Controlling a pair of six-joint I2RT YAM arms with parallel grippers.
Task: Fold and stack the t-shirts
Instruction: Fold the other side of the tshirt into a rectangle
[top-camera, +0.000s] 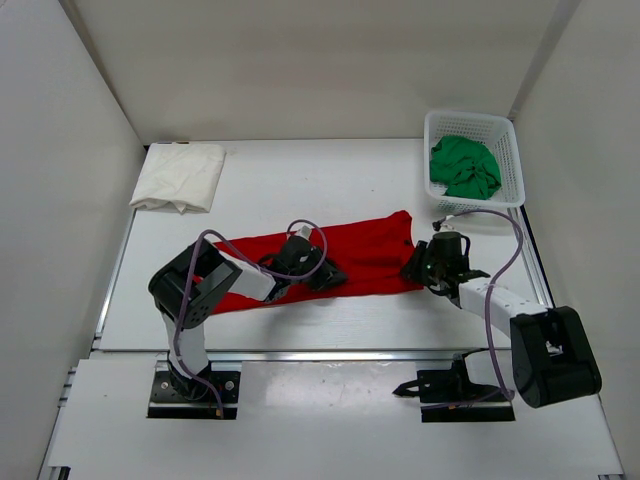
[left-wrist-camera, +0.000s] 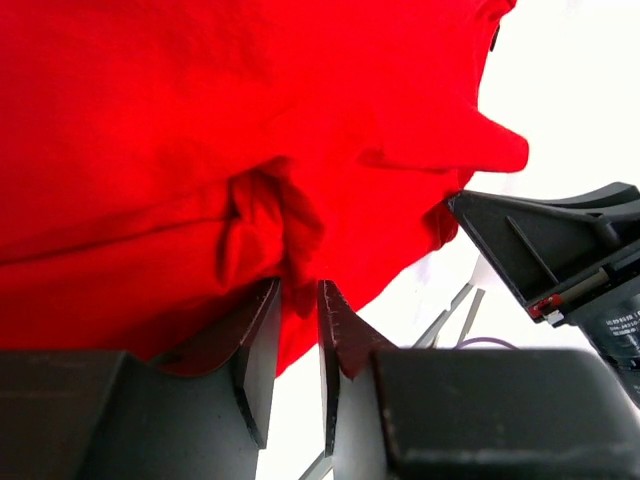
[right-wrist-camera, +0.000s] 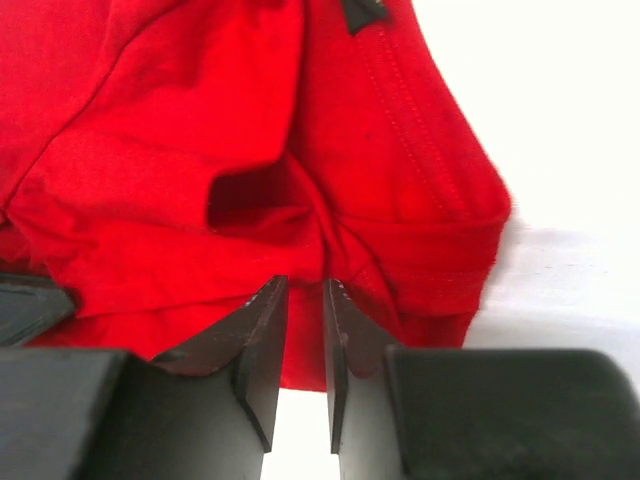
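Red t-shirt (top-camera: 365, 250) stretched across the middle of the bench (top-camera: 300, 330), pinched by both arms.
Its long axis runs left to right, the right end angled toward the far edge. A folded white t-shirt (top-camera: 180, 177) sits at the far-left corner and a basket (top-camera: 470, 122) holding a green t-shirt (top-camera: 465, 167) at the far-right. The left gripper (left-wrist-camera: 298, 290) and right gripper (right-wrist-camera: 305, 285) each have jaws nearly closed on a fold of red cloth.

We take this for a robotics lab cell. A bare white table (top-camera: 300, 190) is boxed in by plain white panel walls (top-camera: 60, 200) at 9, 12 and 3 o'clock. At 6 o'clock the left arm (top-camera: 185, 285) and right arm (top-camera: 550, 355) are bolted down on black base plates (top-camera: 165, 395), with purple cables (top-camera: 213, 236) looped along them. A red t-shirt (top-camera: 350, 255) lies at the centre as test material.
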